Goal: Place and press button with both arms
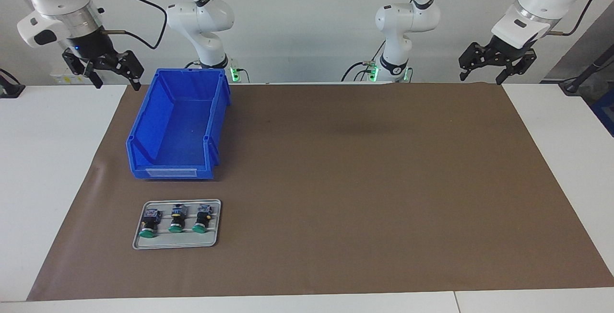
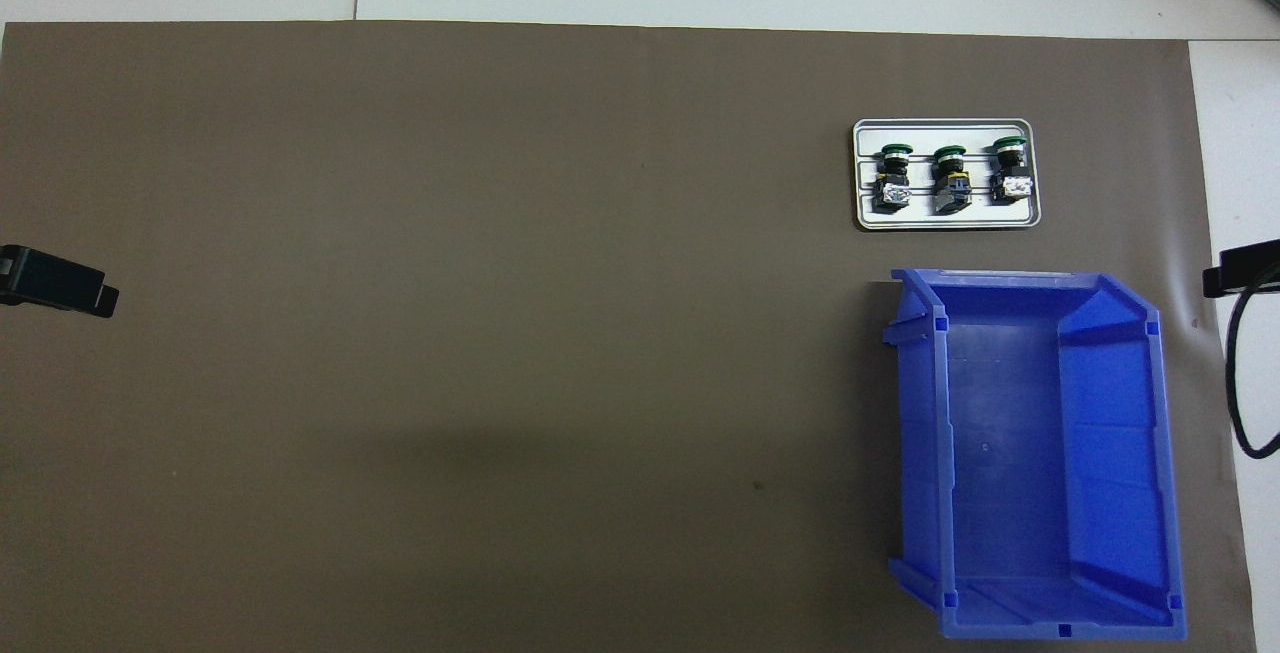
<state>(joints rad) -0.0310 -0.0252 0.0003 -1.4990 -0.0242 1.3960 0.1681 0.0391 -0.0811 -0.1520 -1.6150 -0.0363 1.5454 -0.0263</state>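
Note:
Three green-capped buttons lie side by side on a small grey tray (image 1: 177, 244) (image 2: 945, 223), caps pointing away from the robots: one (image 1: 149, 223) (image 2: 1010, 171), one (image 1: 176, 219) (image 2: 950, 176) and one (image 1: 202, 218) (image 2: 893, 173). My right gripper (image 1: 117, 82) hangs open and empty in the air, over the mat's edge beside the blue bin; only its tip (image 2: 1240, 271) shows in the overhead view. My left gripper (image 1: 481, 79) hangs open and empty over the mat's edge at the left arm's end, its tip (image 2: 60, 283) just in the overhead view. Both arms wait.
An empty blue bin (image 1: 144, 126) (image 2: 920, 433) stands between the tray and the robots, at the right arm's end of the table. A brown mat (image 1: 360, 183) (image 2: 450, 333) covers most of the white table.

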